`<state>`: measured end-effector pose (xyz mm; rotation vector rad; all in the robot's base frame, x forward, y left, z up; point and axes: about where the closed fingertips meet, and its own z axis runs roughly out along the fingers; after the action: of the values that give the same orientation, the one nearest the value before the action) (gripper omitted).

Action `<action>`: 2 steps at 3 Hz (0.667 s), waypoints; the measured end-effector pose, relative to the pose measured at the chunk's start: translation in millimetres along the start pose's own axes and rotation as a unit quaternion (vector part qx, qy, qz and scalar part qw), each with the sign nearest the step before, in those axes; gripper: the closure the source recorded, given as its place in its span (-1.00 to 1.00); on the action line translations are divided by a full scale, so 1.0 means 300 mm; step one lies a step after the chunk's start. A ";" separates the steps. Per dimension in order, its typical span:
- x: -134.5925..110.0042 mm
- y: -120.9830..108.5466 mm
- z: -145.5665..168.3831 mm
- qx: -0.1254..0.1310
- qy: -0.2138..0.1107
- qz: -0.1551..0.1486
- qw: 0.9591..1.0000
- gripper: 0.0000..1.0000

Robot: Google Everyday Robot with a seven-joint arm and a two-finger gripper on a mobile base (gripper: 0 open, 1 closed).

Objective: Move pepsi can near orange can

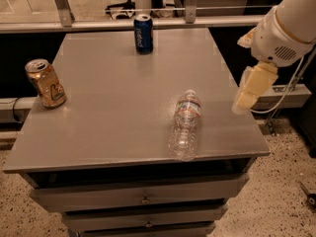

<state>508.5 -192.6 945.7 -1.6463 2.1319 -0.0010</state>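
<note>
The pepsi can [143,33], dark blue with white lettering, stands upright at the far edge of the grey table [113,117], near the middle. The orange can [45,83], golden-orange with a pale label, stands at the table's left edge, slightly tilted. The two cans are far apart. My gripper [248,94], cream-coloured under the white arm [284,31], hangs at the table's right edge, to the right of a water bottle, well away from both cans and holding nothing.
A clear plastic water bottle [185,124] lies on its side near the table's front right. Drawers [143,199] sit below the tabletop. A metal rail [148,21] runs behind the table. Cables [286,90] hang at the right.
</note>
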 end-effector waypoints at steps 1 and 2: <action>-0.115 -0.156 0.116 0.019 -0.048 0.008 0.999 -1.00; -0.246 -0.308 0.221 0.041 -0.102 0.018 0.994 -1.00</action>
<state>630.5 -134.1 935.6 -1.4935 1.9803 0.0858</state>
